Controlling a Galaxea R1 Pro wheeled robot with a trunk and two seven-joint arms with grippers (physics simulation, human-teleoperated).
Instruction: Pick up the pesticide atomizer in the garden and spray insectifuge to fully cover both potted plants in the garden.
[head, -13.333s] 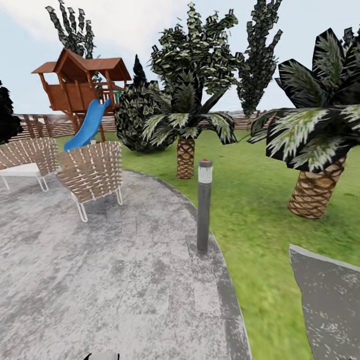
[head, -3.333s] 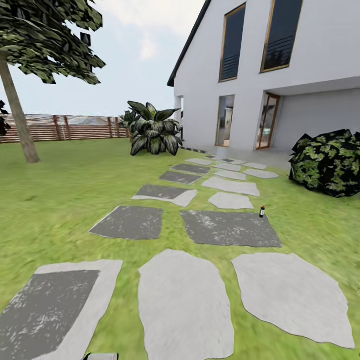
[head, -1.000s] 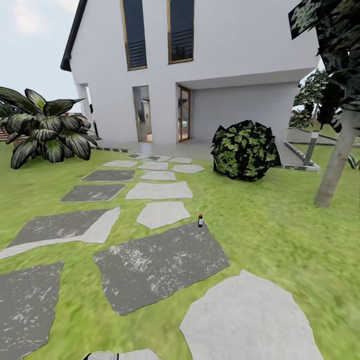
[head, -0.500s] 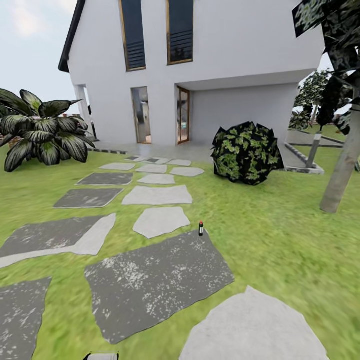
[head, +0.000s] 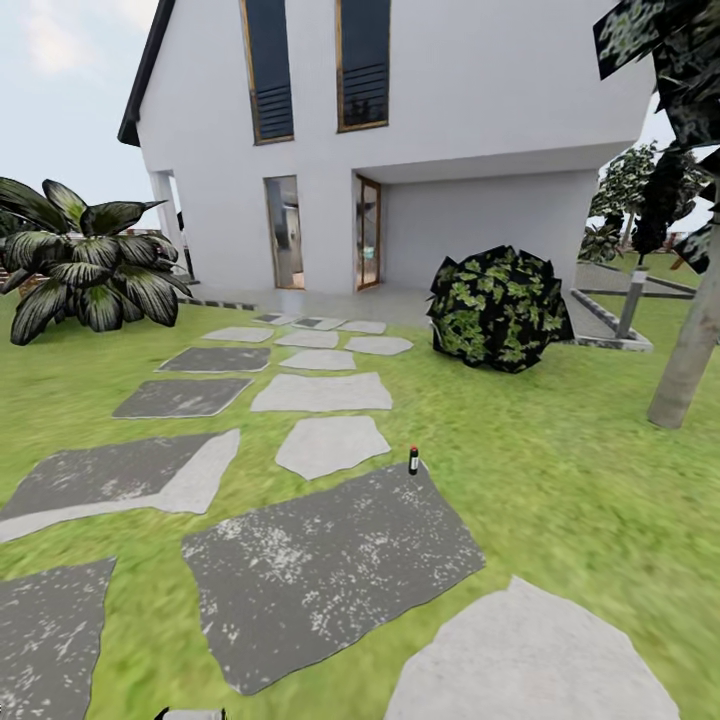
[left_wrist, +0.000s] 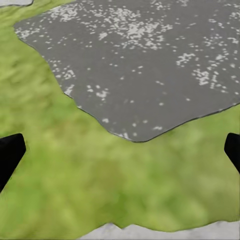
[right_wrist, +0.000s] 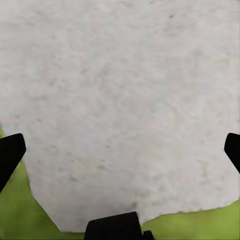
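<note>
Both jaws spread, empty. The pesticide atomizer (head: 413, 460) stands well ahead of them — tiny, upright, so a clumsy approach probably tips it.

Layout: stepping-stone path to house

The small bottle (head: 413, 460) stands upright at the far right corner of a large paving slab (head: 330, 570). More slabs run beyond toward the house (head: 400, 130); a bush (head: 497, 308) lies right of the path, a broad-leaved plant (head: 85, 262) left.
</note>
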